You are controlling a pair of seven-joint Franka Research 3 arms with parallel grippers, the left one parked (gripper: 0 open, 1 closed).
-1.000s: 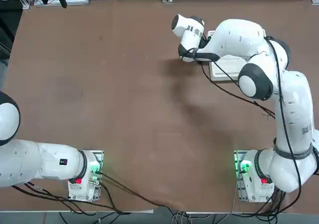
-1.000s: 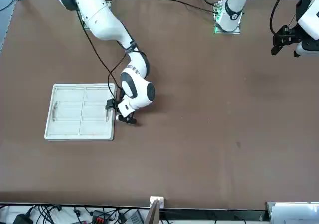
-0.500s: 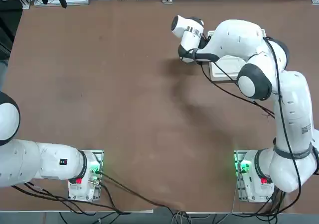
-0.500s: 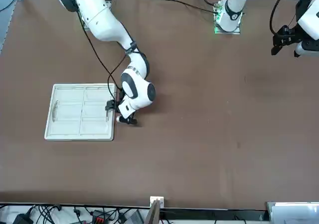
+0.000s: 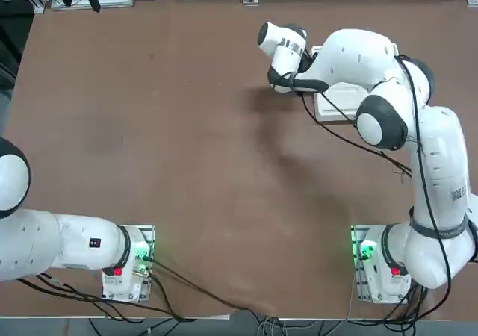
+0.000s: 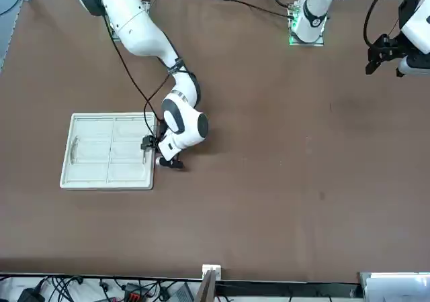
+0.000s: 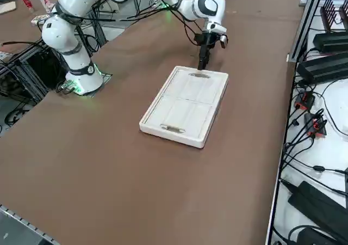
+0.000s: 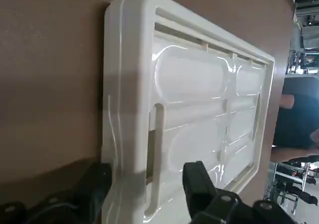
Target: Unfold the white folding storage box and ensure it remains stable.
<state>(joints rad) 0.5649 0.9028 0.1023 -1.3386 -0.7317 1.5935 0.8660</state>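
The white folding storage box (image 6: 109,151) lies collapsed as a flat slab on the table (image 6: 282,181), toward its far right part; the right gripper (image 8: 149,189) stands over the box's short rim, fingers (image 8: 198,185) spread astride it, one outside and one apparently in the handle slot; contact is hard to judge.

A wide brown table (image 6: 282,181) carries everything. Lying flat on it, collapsed into a slab, is the white folding storage box (image 6: 107,150), near the far edge on the robot's right. Two arm bases with green lights are bolted at the robot's edge: the right base (image 5: 377,272) and the left base (image 5: 128,265). Black cables (image 5: 194,295) trail across the surface there.
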